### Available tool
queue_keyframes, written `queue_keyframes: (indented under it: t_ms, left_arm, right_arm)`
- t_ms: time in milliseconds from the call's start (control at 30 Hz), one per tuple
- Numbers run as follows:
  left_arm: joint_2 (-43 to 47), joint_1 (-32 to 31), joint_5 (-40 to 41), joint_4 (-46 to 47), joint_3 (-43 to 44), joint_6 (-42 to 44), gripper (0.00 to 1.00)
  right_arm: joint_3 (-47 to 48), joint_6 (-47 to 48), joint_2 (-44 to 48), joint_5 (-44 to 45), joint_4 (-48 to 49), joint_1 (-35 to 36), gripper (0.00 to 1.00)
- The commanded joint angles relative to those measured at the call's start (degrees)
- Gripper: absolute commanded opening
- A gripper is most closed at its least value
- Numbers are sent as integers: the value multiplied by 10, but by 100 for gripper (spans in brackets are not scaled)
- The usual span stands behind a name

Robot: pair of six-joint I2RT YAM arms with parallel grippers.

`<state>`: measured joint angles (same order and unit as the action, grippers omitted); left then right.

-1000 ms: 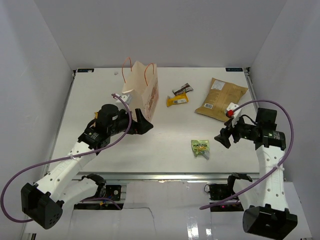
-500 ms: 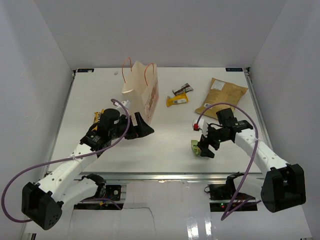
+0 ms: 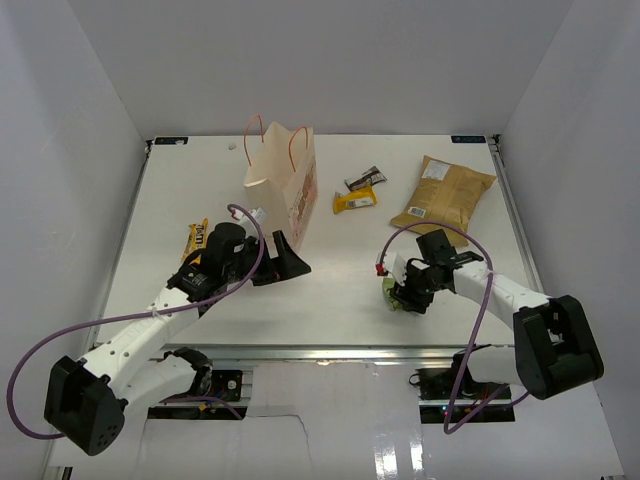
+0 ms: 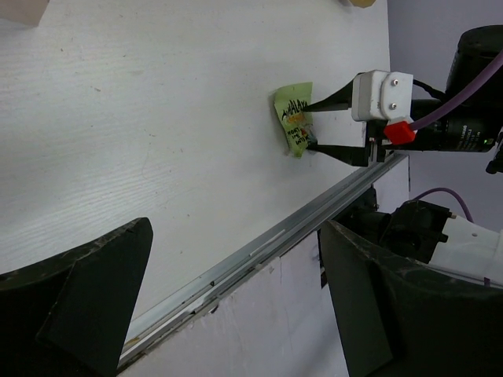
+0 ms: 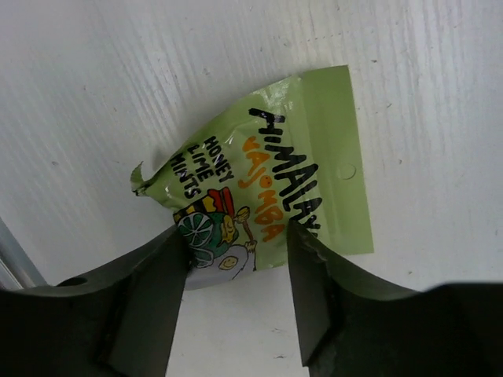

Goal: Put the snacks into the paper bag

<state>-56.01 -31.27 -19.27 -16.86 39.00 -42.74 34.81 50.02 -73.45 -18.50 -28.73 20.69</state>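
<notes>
Snacks are lying on the white desk (image 3: 190, 190): a small green plastic pouch (image 5: 275, 173) near the near edge, right of centre, with the right pincer (image 5: 236, 236) half closed on one end, both fingers (image 5: 149, 298) pressing its sides. A large tan crinkly chip bag (image 3: 445, 195) is resting by the far right corner. A cream paper bag (image 3: 285, 185) is standing upright left of centre; beside it the left pincer (image 3: 289, 254) is hovering wide open, empty.
</notes>
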Motion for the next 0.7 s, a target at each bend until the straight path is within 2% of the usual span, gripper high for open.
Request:
queue_keyframes:
  t_ms: [0, 67, 100, 133, 233, 300, 400, 433, 533, 567, 667]
  left_arm:
    - [13, -3, 1, 9, -8, -1, 98]
    - [17, -3, 7, 4, -8, 2, 98]
    - [19, -3, 8, 3, -8, 3, 98]
    - [20, -3, 10, 2, -8, 3, 98]
    - [29, -3, 16, -5, -10, 5, 98]
    - [36, -3, 20, -11, -8, 8, 98]
    - [48, -3, 35, -24, -2, 14, 98]
    - [50, -3, 48, -27, -1, 16, 98]
    - [65, -3, 76, -41, 4, 14, 98]
    - [70, -3, 85, -45, 5, 13, 98]
    - [89, -3, 125, -70, 11, 6, 98]
  right_arm:
    - [-9, 25, -13, 1, 35, 8, 54]
    - [-5, 28, -23, -18, 32, 9, 37]
    - [-5, 29, -23, -26, 29, 8, 37]
    - [0, 32, -22, -35, 24, 8, 30]
    - [13, 50, 3, -82, -13, 8, 21]
    - [25, 68, 39, -113, -42, 8, 18]
    - [88, 101, 66, -148, -97, 8, 16]
    - [135, 104, 68, -156, -111, 8, 14]
    - [224, 107, 46, -199, -162, 8, 14]
    - [289, 99, 25, -211, -168, 8, 14]
    - [399, 26, -33, -253, -167, 21, 14]
